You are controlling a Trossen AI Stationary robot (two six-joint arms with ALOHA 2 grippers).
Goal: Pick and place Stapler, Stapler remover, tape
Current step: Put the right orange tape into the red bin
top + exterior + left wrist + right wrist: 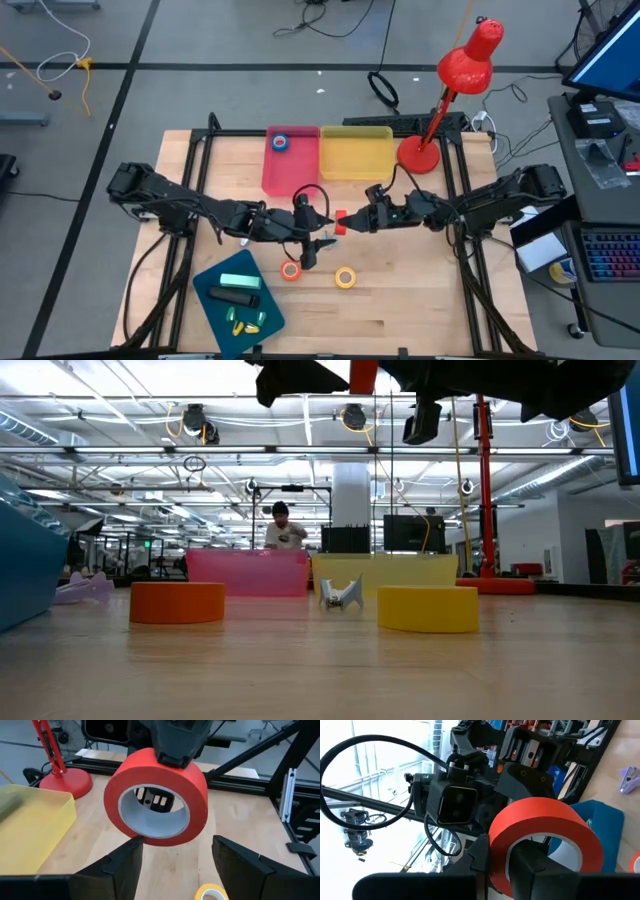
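The red tape roll [156, 797] is held above the desk [420, 300] by the right end effector [345, 222], its fingers closed through the roll's rim; the left end effector [318, 240] is spread wide just beside the roll, nothing gripped; the orange roll [290, 270] and yellow roll [345, 278] lie flat on the desk below; the blue roll [281, 142] sits in the pink tray [290, 175]; a small stapler remover [341, 594] stands between the two rolls on the desk, farther back.

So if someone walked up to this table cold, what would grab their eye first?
Mid-table, the right gripper holds a red tape roll up in the air, facing the left gripper, whose fingers stand open just short of it. Behind stand a red desk lamp and pink and yellow bins.
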